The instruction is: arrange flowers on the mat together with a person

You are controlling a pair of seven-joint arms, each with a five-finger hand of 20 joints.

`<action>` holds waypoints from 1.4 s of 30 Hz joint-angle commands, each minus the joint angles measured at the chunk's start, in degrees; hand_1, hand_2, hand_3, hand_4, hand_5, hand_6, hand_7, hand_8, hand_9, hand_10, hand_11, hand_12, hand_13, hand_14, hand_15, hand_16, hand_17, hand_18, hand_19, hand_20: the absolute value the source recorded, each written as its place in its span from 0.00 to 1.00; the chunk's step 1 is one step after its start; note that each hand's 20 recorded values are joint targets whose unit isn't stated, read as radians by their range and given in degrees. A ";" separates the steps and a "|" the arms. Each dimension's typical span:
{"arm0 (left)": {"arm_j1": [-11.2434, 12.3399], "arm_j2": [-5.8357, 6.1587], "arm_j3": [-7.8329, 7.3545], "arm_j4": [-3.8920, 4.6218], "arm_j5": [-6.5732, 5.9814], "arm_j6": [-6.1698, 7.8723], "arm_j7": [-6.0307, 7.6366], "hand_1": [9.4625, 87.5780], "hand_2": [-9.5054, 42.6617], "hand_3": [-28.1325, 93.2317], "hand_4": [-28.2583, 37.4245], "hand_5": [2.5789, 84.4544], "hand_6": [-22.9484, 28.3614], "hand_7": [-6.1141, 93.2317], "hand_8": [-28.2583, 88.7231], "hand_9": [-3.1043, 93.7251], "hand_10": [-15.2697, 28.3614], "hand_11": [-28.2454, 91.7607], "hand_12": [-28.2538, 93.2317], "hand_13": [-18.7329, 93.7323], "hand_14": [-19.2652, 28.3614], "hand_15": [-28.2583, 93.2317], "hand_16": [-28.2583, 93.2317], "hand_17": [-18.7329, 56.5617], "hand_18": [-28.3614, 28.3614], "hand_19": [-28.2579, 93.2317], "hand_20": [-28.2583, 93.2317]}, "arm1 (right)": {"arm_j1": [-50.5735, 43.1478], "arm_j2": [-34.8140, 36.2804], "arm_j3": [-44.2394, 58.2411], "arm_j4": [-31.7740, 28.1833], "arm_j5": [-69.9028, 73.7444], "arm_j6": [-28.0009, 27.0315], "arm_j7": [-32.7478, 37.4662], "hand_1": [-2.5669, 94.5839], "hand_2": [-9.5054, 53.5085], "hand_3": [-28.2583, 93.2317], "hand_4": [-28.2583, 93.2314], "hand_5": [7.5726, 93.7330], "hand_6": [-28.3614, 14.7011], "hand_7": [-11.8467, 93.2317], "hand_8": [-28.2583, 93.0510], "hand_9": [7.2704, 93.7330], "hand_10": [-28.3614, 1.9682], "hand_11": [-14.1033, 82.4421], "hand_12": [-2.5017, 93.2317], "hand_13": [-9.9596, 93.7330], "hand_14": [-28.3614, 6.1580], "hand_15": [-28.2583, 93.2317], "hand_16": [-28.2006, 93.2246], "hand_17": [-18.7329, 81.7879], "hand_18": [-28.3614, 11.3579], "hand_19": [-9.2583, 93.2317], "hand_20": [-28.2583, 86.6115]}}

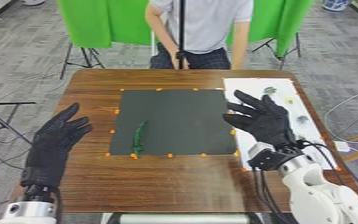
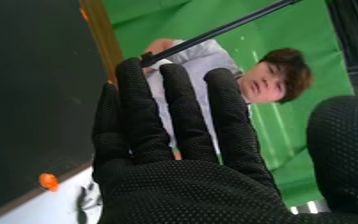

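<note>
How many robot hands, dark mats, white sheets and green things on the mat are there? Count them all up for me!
Robot hands: 2 (left hand, right hand)
Dark mat: 1
White sheet: 1
Green stem on the mat: 1
Total: 5

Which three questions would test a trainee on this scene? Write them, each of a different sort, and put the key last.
1. Where does the green stem lie? a) on the white sheet; b) on the dark mat; c) on the floor.
2. True or false: the robot's left hand is open, to the left of the dark mat.
3. Fill in the colour: small ____ markers stand out around the dark mat.
Key: 1 b; 2 true; 3 orange.
</note>
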 commanded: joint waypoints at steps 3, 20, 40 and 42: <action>0.99 0.02 -0.28 -0.07 0.07 0.52 0.05 0.15 0.28 0.89 0.00 0.38 0.58 0.22 0.15 0.38 0.79 0.45 0.30 0.37 0.94 0.63 0.14 0.12 0.89 0.62 0.26 | -1.57 3.65 -0.09 -6.11 -17.83 14.87 5.65 0.26 0.22 0.87 0.03 0.46 0.54 0.31 0.12 0.51 0.37 0.41 0.18 0.54 0.30 0.60 0.30 0.32 0.08 0.67 0.35; 2.37 0.29 -1.07 -0.47 -0.47 0.82 0.79 0.15 0.28 0.89 0.00 0.38 0.58 0.22 0.15 0.38 0.78 0.45 0.30 0.37 0.94 0.63 0.14 0.12 0.89 0.62 0.26 | 0.35 14.70 -5.15 -9.01 -84.16 14.45 53.38 0.41 0.06 0.82 0.07 0.58 0.48 0.31 0.13 0.64 0.28 0.45 0.18 0.73 0.37 0.71 0.29 0.66 0.24 0.99 0.03; 2.87 0.97 -0.94 -0.59 -0.63 1.02 1.99 0.15 0.28 0.89 0.00 0.38 0.58 0.22 0.14 0.38 0.78 0.45 0.30 0.37 0.93 0.62 0.15 0.12 0.89 0.62 0.27 | 0.77 14.98 -3.96 -0.96 -96.02 4.29 61.74 0.43 0.04 0.80 0.08 0.57 0.45 0.27 0.14 0.60 0.22 0.40 0.18 0.74 0.34 0.73 0.30 0.69 0.26 1.00 0.03; 2.87 1.15 -0.98 -0.58 -0.67 1.04 2.18 0.15 0.28 0.89 0.00 0.38 0.58 0.22 0.14 0.38 0.78 0.45 0.30 0.37 0.93 0.62 0.15 0.12 0.89 0.62 0.27 | 1.30 14.90 -3.81 0.13 -94.98 2.51 61.76 0.43 0.04 0.79 0.08 0.57 0.45 0.27 0.14 0.59 0.21 0.39 0.18 0.73 0.33 0.73 0.30 0.69 0.26 1.00 0.03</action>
